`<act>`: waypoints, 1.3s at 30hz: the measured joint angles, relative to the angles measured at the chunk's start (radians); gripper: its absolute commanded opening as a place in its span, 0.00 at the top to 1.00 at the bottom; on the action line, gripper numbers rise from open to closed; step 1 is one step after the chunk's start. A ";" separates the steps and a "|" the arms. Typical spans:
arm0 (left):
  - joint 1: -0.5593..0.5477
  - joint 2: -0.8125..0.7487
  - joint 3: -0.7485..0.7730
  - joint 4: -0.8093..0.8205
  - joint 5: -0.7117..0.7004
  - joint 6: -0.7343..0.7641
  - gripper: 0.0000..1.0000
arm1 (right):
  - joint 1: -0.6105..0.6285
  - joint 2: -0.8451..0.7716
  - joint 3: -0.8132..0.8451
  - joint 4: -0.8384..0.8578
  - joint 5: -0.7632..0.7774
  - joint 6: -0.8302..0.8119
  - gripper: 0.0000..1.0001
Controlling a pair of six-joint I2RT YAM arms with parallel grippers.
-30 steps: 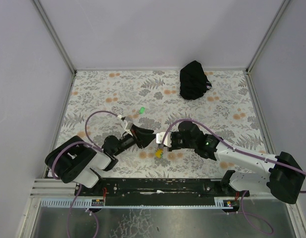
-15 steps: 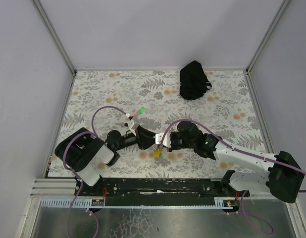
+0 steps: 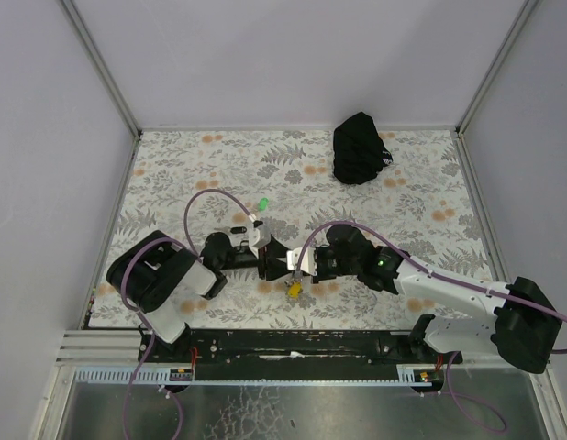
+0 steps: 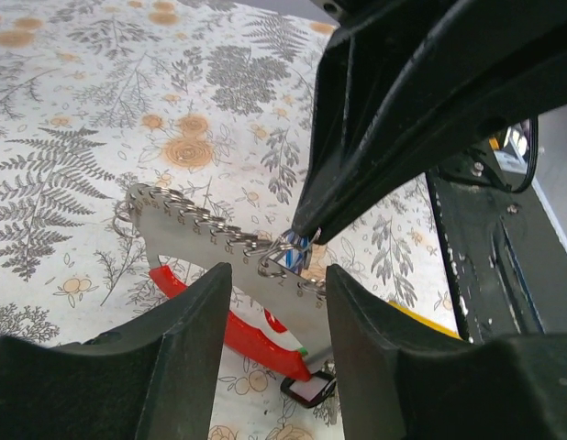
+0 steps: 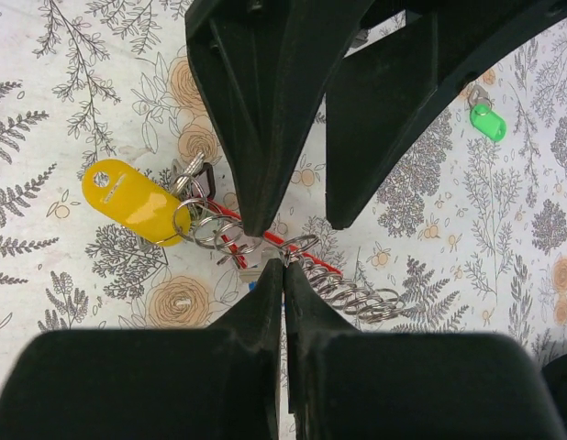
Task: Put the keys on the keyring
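Note:
The keyring (image 5: 348, 291) lies between the arms: a red strap (image 4: 238, 335), a silvery row of rings and a yellow tag (image 5: 135, 203). My right gripper (image 5: 284, 264) is shut at the ring row, pinching a ring with the blue key (image 4: 297, 249), which barely shows. My left gripper (image 4: 276, 275) is open and straddles the keyring from the other side, its fingers (image 5: 265, 211) just across from the right tips. In the top view the left gripper (image 3: 272, 259) and the right gripper (image 3: 294, 261) nearly meet. The green key (image 3: 262, 203) lies apart on the table, also in the right wrist view (image 5: 487, 122).
A small black oblong piece (image 4: 309, 390) lies by the strap's end. A black bag (image 3: 360, 147) sits at the back right. The floral tablecloth (image 3: 192, 165) covers the table, with walls on three sides.
My left gripper has swung right and closed in on the right gripper; its fingers now straddle the keyring. The right gripper has barely moved.

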 measured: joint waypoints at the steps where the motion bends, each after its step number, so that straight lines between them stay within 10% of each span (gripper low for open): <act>1: 0.000 0.000 0.003 -0.016 0.014 0.018 0.55 | 0.000 0.000 0.002 -0.005 -0.003 -0.002 1.00; 19: 0.000 -0.007 0.041 -0.121 0.130 0.114 0.59 | 0.001 0.018 0.036 -0.058 -0.059 -0.009 1.00; 31: 0.003 -0.007 0.051 -0.116 0.175 0.095 1.00 | 0.001 0.027 0.059 -0.090 -0.064 -0.009 1.00; 39: 0.003 -0.024 0.045 -0.118 0.165 0.088 1.00 | 0.001 0.023 0.060 -0.099 -0.049 -0.008 1.00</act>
